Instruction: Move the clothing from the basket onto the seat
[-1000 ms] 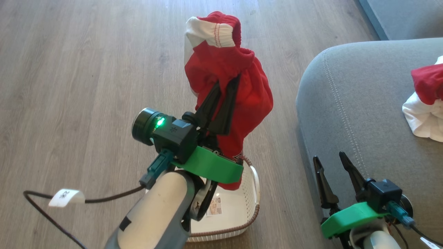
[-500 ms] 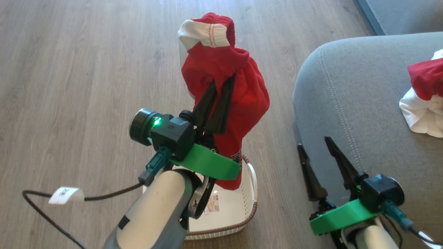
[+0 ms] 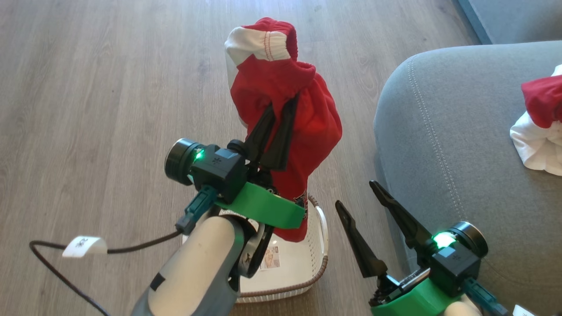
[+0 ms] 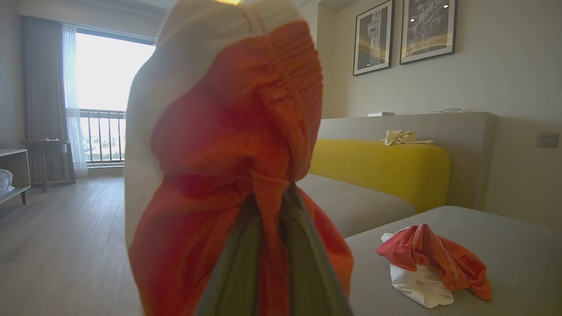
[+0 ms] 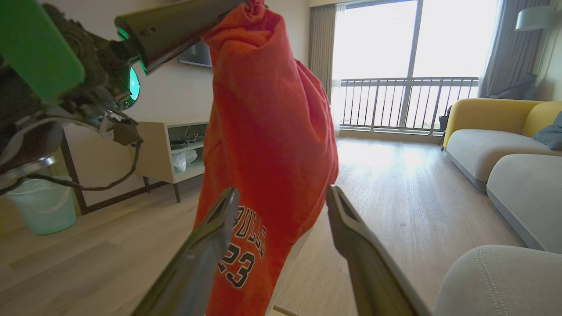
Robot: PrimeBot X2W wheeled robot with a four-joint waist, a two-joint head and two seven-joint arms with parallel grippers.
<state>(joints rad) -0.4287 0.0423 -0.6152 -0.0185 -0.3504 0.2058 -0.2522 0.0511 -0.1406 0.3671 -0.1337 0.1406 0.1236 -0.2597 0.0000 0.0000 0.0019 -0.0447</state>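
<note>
Red garment [image 3: 316, 127], white band uppermost: clamped in the left gripper [image 3: 285, 102], fingers shut together on a gathered fold. It hangs with its long axis upright above the basket [image 3: 303, 287], lower end still down by the rim. Seat [image 3: 439, 131]: to the garment's right, well clear of it, so the carry looks to be a sideways one. Red-and-white bundle [image 3: 538, 131]: already on the seat. Right gripper [image 3: 355, 193]: fingers wide apart, nothing between them, pointing at the hanging cloth from the gap between basket and seat. Change from a second ago: the right gripper has swung off the seat's edge towards the garment. Left arm and load are much as they were.
</note>
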